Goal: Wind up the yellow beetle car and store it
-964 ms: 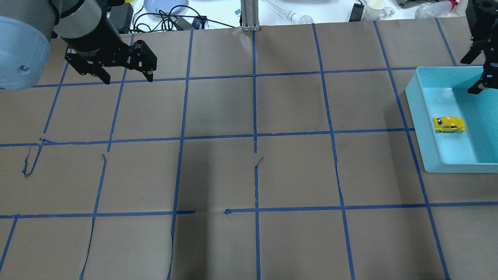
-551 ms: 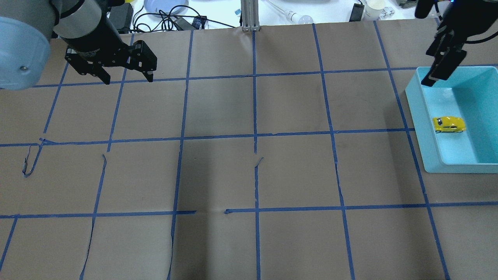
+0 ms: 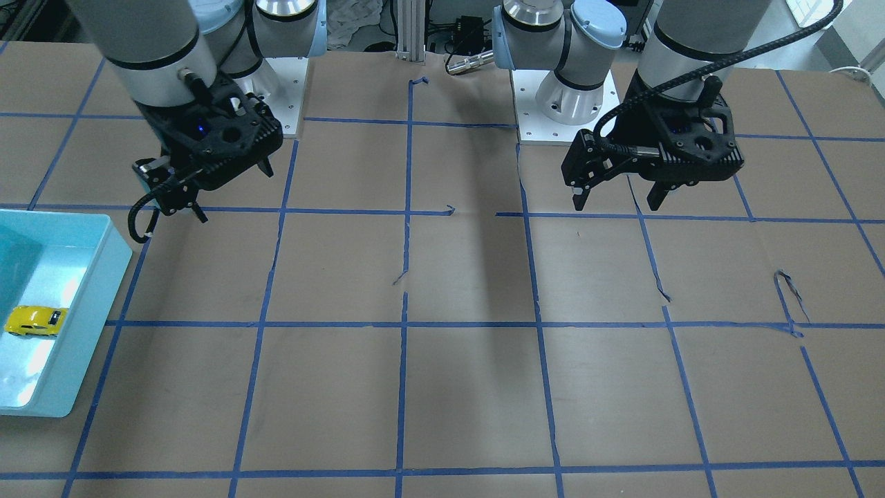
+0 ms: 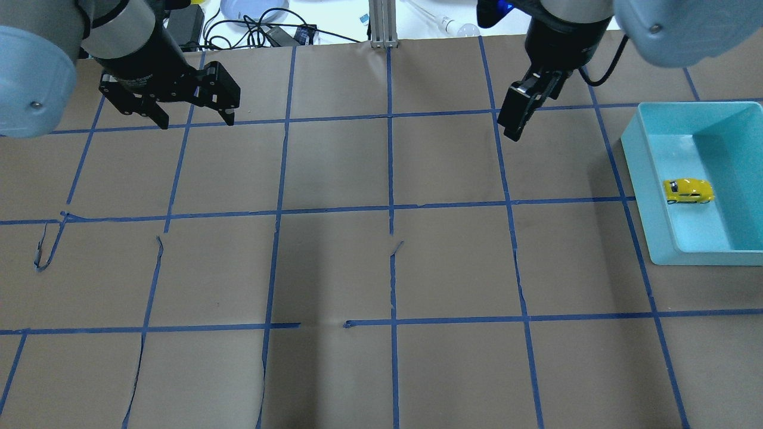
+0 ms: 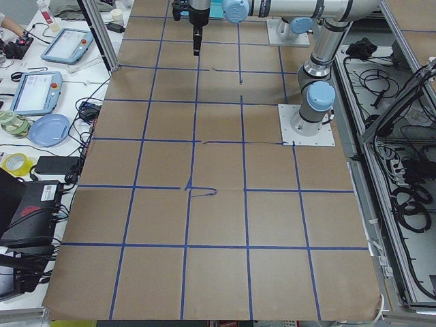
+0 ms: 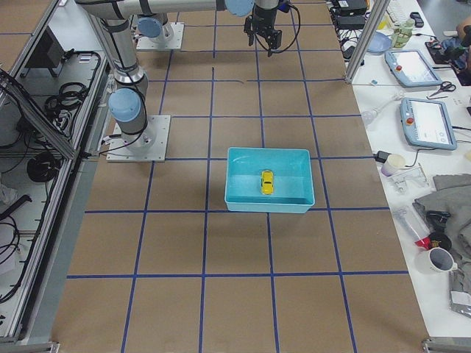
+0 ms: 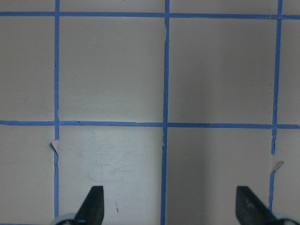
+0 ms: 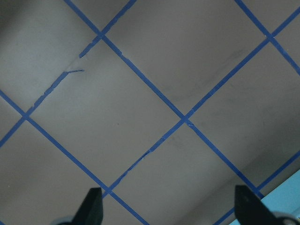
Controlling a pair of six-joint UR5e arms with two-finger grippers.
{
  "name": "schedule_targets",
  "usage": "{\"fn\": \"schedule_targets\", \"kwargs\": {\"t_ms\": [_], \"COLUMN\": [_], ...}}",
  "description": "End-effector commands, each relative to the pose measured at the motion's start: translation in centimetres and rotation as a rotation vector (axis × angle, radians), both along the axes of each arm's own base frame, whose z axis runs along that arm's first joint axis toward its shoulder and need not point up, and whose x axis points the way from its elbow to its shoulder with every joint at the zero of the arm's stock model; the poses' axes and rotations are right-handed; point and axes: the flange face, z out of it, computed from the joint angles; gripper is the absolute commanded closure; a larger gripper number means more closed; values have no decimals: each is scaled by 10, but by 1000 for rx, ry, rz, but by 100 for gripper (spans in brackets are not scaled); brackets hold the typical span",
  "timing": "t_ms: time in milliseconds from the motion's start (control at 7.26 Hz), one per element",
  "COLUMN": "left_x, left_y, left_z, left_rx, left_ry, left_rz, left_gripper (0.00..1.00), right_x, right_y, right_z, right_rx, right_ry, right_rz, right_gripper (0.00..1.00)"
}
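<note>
yellow beetle car sits in the teal bin at three o'clock, both jaws apart and empty, storing looks done.

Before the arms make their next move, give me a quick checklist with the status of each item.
1. yellow beetle car lies inside the teal bin: ok.
2. right gripper open, nothing between its fingers: ok.
3. right gripper outside the teal bin, over bare table: ok.
4. left gripper open and empty: ok.
5. Car's spring wound up: cannot tell.
</note>
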Motion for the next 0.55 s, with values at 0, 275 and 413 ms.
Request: {"fn": "schedule_targets", "kwargs": {"t_ms": [0, 275, 413], "left_x": [0, 0, -1], "left_y": [0, 0, 0], "left_z": [0, 0, 0], "left_rx": [1, -1, 1], "left_ry": [0, 0, 0], "left_rz": [0, 0, -1], "left_gripper": [0, 0, 0], "right_x": [10, -28, -41], "right_y": [1, -7, -10], "right_z": [-2, 5, 7], "right_rx": [-27, -48, -57], "right_ry": [43, 31, 21], "right_rz": [-220, -529, -614], "right_gripper": [0, 0, 0]}}
